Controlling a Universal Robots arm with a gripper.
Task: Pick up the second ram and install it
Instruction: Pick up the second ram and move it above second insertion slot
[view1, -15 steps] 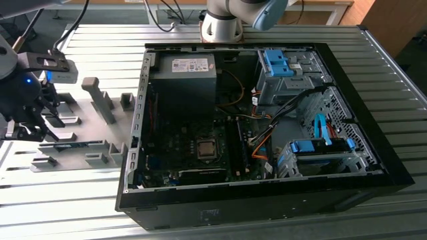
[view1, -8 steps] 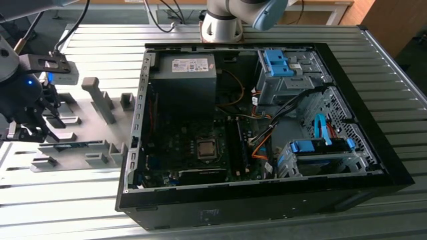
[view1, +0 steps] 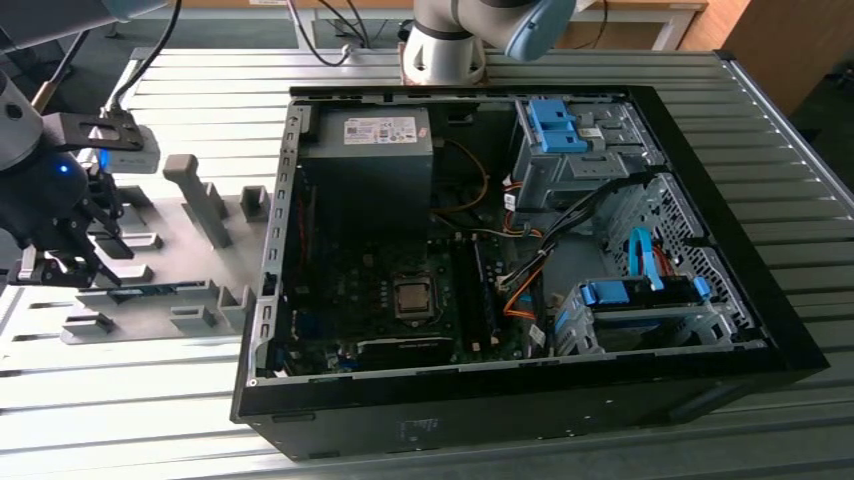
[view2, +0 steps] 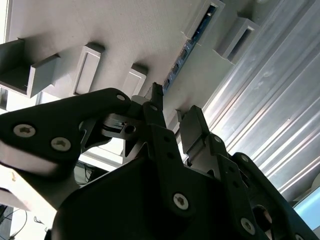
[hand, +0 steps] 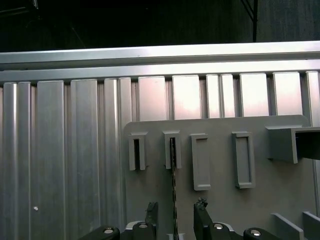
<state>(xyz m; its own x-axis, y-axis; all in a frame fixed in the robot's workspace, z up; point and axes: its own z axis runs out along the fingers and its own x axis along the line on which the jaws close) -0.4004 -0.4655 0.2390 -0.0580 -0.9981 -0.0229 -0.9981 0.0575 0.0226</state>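
The end effector (hand: 176, 212) hangs open, its 2 fingers (hand: 152, 216) straddling the second ram (hand: 173, 172) standing edgewise in a grey holder block (hand: 178, 150).

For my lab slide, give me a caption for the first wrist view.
Open pincer lined up on the ram, which stands on edge in a grey holder.

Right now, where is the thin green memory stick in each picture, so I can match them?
Exterior view: the memory stick stands on edge in the grey holder plate, to the exterior view's left of the computer case.
First wrist view: a thin edge-on line running from a slotted block to between the open fingers.
Second wrist view: a bluish strip in the plate, beyond the fingers.
Shared landmark: the grey holder plate.
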